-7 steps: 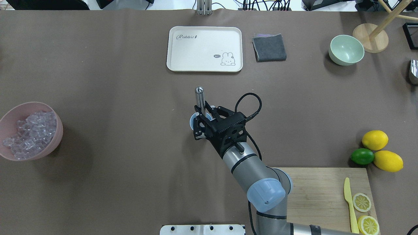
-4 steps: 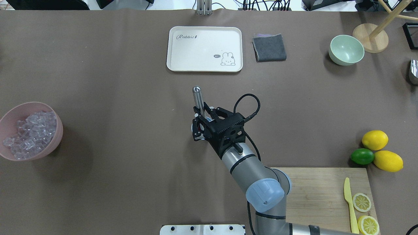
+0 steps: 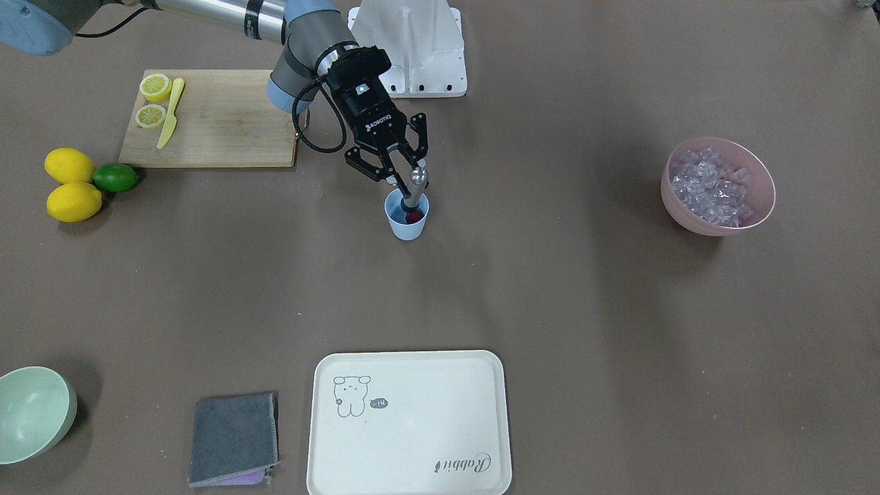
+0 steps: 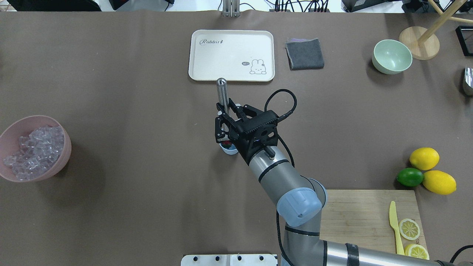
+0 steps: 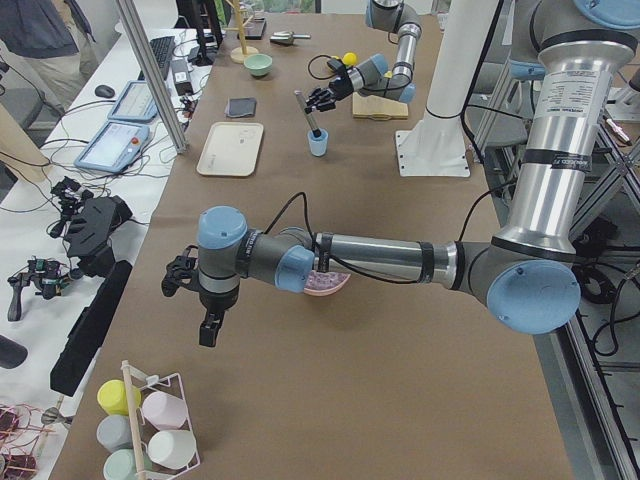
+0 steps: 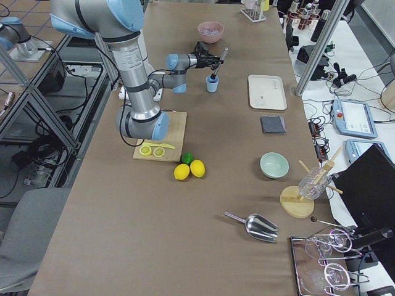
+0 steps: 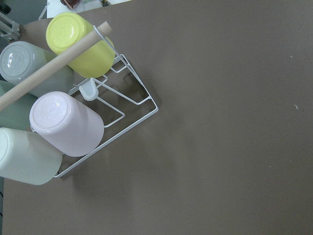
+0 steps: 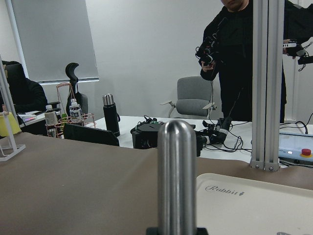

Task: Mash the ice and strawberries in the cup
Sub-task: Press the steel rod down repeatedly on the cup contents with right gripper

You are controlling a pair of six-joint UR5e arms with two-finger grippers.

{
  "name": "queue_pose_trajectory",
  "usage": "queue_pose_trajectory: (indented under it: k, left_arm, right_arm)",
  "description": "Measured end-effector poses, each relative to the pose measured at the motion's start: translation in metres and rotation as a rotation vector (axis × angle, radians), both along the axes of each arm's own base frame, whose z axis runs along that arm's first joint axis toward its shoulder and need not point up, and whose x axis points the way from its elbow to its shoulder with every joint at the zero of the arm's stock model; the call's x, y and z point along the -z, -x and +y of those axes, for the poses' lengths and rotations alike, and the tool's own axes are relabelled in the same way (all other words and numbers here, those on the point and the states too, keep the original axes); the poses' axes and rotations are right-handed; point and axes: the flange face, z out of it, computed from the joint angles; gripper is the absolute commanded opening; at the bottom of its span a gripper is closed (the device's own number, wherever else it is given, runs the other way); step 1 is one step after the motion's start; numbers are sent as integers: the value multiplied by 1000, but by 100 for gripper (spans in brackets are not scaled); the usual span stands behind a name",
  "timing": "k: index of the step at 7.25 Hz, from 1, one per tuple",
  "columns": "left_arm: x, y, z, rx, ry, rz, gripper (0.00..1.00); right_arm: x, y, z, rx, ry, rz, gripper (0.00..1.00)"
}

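Note:
The light-blue cup (image 3: 397,221) stands mid-table with a red strawberry (image 3: 414,217) inside it. My right gripper (image 3: 405,180) is shut on a steel muddler (image 3: 415,184) whose lower end reaches into the cup. From overhead, the gripper (image 4: 226,111) covers most of the cup (image 4: 230,149), and the muddler (image 4: 222,90) sticks up past it. Ice (image 4: 35,147) fills the pink bowl (image 4: 65,149) at the left edge; whether any ice lies in the cup I cannot tell. The left gripper (image 5: 196,300) hangs far off near a cup rack, and it is open.
A white tray (image 4: 232,55), grey cloth (image 4: 305,54) and pale green bowl (image 4: 391,56) sit along the far side. Lemons and a lime (image 4: 409,177) lie beside a cutting board (image 4: 354,218) with a yellow knife. The cup rack (image 7: 68,112) stands under the left wrist.
The right gripper has risen with the muddler, whose top now shows higher in the overhead view. The cup and a bit of red strawberry now show below the gripper.

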Motion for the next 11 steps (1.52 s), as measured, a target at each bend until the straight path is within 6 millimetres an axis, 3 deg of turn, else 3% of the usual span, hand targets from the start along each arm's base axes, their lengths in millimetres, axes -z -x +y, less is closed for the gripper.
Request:
queue_pose_trajectory:
  k: [3, 7, 11]
  left_arm:
    - [-1, -1, 0, -1, -1, 0, 97]
    - [-2, -1, 0, -1, -1, -1, 97]
    - [0, -1, -1, -1, -3, 0, 97]
  right_arm:
    - [5, -4, -9, -13, -1, -6, 0]
    - [-9, 13, 6, 16, 8, 18, 0]
    - [-22, 23, 3, 16, 18, 47, 0]
